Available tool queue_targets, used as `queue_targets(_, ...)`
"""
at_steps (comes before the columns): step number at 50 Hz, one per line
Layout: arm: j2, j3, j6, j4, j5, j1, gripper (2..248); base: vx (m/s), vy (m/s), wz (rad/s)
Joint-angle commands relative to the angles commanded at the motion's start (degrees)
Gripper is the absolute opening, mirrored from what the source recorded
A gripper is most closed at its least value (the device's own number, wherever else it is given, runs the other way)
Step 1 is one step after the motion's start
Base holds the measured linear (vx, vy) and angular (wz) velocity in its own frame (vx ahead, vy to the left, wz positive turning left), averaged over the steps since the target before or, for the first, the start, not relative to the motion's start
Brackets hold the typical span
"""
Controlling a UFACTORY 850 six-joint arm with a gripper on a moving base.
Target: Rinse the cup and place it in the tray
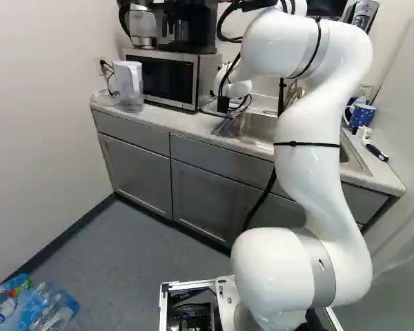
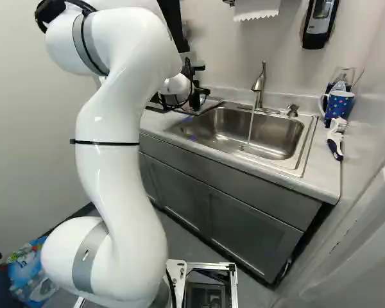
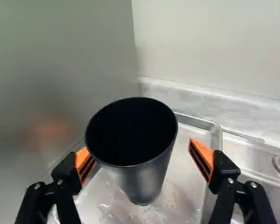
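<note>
beside the sink [image 2: 296, 151], in the wrist view, your black cup [image 3: 147, 182] stands in the metal tray [image 3: 216, 135], mouth up and its base on the tray's wet floor; drops and small puddles lie around that base. your gripper [image 2: 197, 96] is over the tray, and its jaws stand wide, one on either side of the cup; one orange pad [image 3: 85, 163] sits right by the cup's wall, partly hidden behind it, and you can't tell from here whether they touch; the other pad [image 3: 201, 158] is clear of the cup with a gap between, so the jaws have hold of nothing.

at the middle of the right base view, the tap [image 2: 260, 86] is running, a thin stream dropping into the sink; the surface [image 2: 317, 176] also carries a dotted blue mug [image 2: 341, 104] and a white and dark blue brush [image 2: 335, 138], both near the wall past the sink; in the left base view you have the microwave [image 1: 196, 79], with a clear-based white pitcher [image 1: 129, 77] next to it; packed plastic bottles [image 1: 50, 310] lie on the floor.
</note>
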Motion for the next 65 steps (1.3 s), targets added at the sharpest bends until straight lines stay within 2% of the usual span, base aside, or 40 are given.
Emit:
queue_targets(1,0.0,0.0,0.0,0.0,0.0,0.0,247,0.0,0.0,0.0)
queue_targets(65,3.94,-1.93,0.0,0.0,0.0,0.0,247,0.0,0.0,0.0)
